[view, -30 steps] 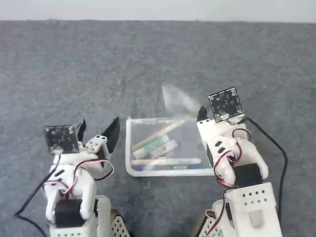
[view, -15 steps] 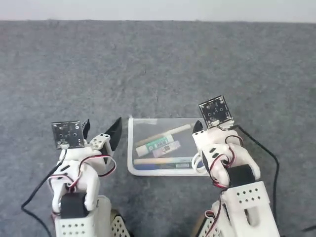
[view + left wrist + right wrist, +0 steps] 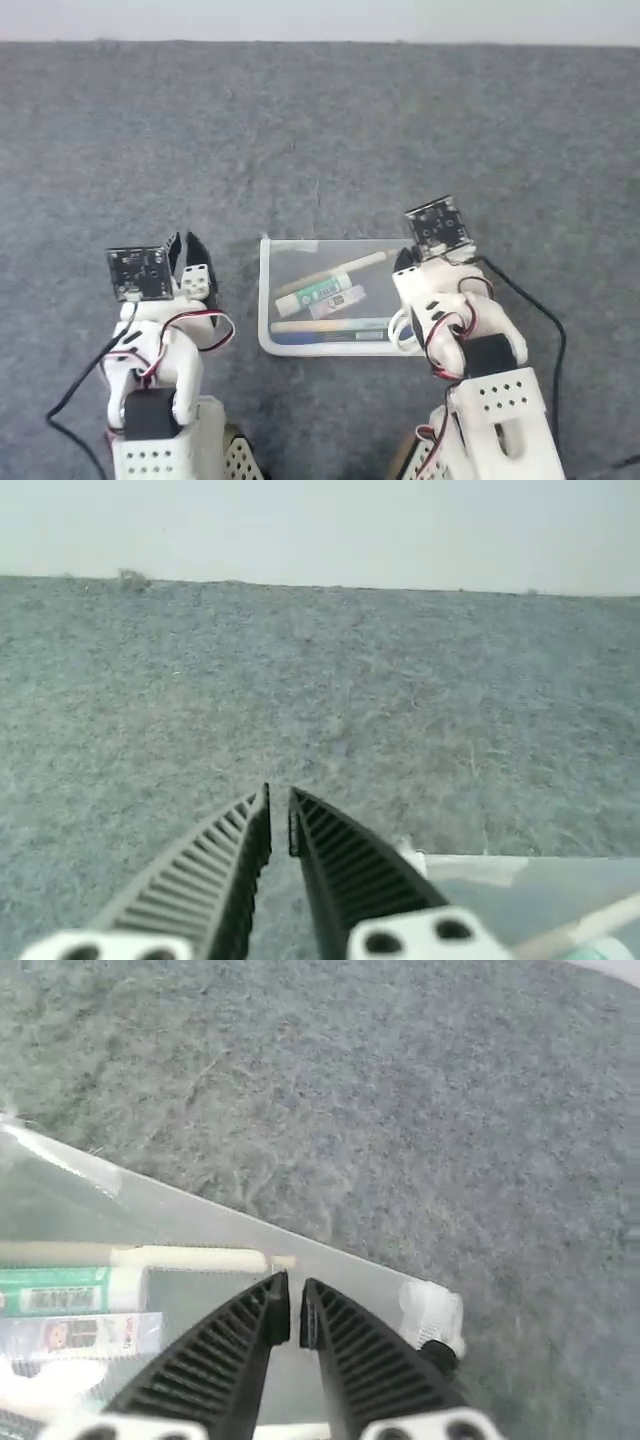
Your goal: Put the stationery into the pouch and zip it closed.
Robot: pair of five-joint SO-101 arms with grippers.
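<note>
On the table (image 3: 330,130), the pouch (image 3: 330,297) lies with stationery (image 3: 325,293) inside, and the left claw (image 3: 278,798), spread a moment ago, is now pressed together like the right claw (image 3: 293,1285), so the task looks done.

You have one flat clear plastic pouch (image 3: 285,252) lying on one grey felt-like table cover (image 3: 320,130). Inside it you can count four pieces: one slim cream stick (image 3: 345,265), one white tube with a green label (image 3: 312,292), one small pale printed packet (image 3: 342,299) and one long pale pen (image 3: 320,325). You cannot tell whether the blue strip (image 3: 320,338) beside that pen is a fifth piece. You have two black ribbed grippers: the left gripper (image 3: 279,798) and the right gripper (image 3: 294,1288).
</note>
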